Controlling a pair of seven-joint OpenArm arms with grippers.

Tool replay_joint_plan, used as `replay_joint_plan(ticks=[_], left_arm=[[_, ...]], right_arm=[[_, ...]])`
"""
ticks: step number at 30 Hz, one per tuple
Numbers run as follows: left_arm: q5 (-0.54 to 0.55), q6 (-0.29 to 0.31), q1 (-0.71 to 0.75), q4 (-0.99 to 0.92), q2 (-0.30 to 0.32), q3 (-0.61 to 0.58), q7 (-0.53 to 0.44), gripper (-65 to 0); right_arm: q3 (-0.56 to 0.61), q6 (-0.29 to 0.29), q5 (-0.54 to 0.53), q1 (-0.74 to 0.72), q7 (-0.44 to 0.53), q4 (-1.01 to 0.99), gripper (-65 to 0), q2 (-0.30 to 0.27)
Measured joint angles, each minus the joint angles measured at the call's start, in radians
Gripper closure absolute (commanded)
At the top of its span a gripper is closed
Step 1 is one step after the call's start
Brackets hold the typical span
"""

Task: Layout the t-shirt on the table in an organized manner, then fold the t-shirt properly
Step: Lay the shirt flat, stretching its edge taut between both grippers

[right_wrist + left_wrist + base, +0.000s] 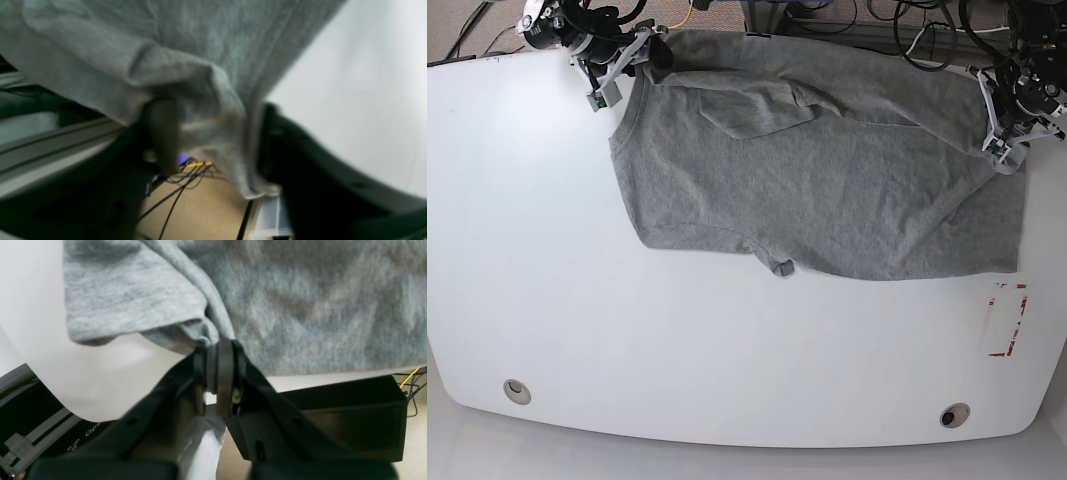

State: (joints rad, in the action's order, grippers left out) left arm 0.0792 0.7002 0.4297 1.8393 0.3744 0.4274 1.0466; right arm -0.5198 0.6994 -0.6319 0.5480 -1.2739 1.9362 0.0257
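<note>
The grey t-shirt [827, 190] lies spread across the far half of the white table [727, 350], wrinkled, with one sleeve folded over its upper middle. My left gripper [1004, 145] holds its far right corner at the table's edge. In the left wrist view that gripper [215, 350] is shut, pinching a fold of the t-shirt [300, 306]. My right gripper [640, 52] is at the shirt's far left corner. In the right wrist view its jaws [217, 140] stand apart, with a bunch of the t-shirt [206, 110] hanging between them and the picture blurred.
A red tape rectangle [1007, 320] marks the table near the right edge. Two grommet holes [517, 390] [954, 414] sit near the front edge. Cables [897, 20] run behind the far edge, and a black box [350, 420] stands below it.
</note>
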Motion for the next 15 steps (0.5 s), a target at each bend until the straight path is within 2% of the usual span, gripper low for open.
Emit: replay_joint_plan(ticks=[1,4,10,15], left_arm=[[0.0,0.0,0.0,0.0,0.0,0.0,0.0,0.0],[0.0,0.0,0.0,0.0,0.0,0.0,0.0,0.0],[-0.001,0.0,-0.009,0.0,-0.002,-0.005,0.001,0.0],[-0.002,-0.001,-0.033,0.001,-0.002,-0.02,0.001,0.0]], right_arm=[[0.0,0.0,0.0,0.0,-0.002,0.0,-9.7,-0.001],[0.002,-0.002,0.008,0.0,-0.017,-0.002,-4.1,-0.005],[0.002,-0.003,0.008,-0.026,-0.021,-0.006,-4.0,-0.058],[0.0,-0.002,0.011,-0.054,-0.021,-0.006,-4.0,-0.126]])
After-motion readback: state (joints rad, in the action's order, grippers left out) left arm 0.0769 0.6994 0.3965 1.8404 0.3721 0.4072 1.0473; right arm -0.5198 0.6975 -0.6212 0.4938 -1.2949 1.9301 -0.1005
